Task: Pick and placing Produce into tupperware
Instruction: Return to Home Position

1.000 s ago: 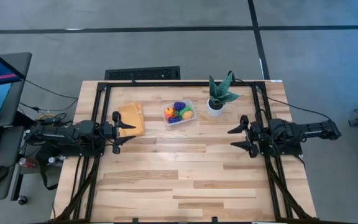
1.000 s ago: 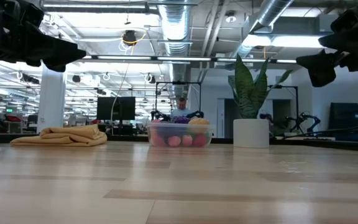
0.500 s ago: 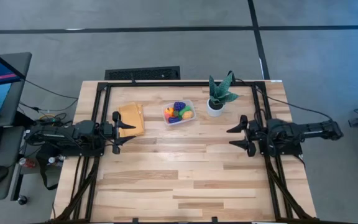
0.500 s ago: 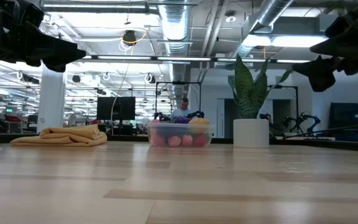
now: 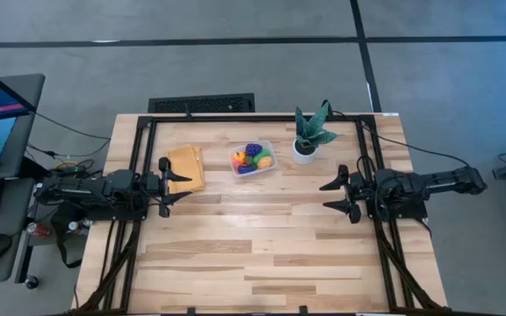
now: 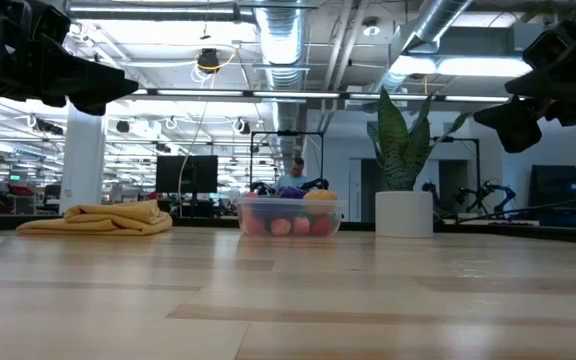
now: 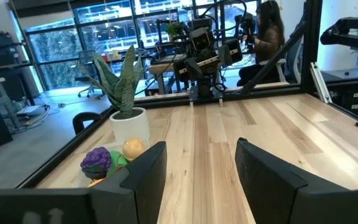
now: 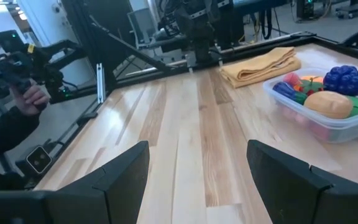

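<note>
Two grippers hovered, jaws spread and empty: left gripper (image 5: pixel 172 186) beside the tan cloth (image 5: pixel 185 167), right gripper (image 5: pixel 325 197) at the opposite table (image 5: pixel 262 254) edge. Produce (image 5: pixel 253 158) sat inside the tupperware (image 8: pixel 347 132), between cloth and potted plant (image 5: pixel 310 132).

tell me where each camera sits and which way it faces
high view: above the table, looking straight down; shows left pincer and right pincer, both open.
low view: table-top height, level toward the tupperware; both pincers overhead.
left wrist view: left wrist, facing the plant past its own fingers.
right wrist view: right wrist, facing the cloth past its own fingers.
shared: both wrist views show the produce.
</note>
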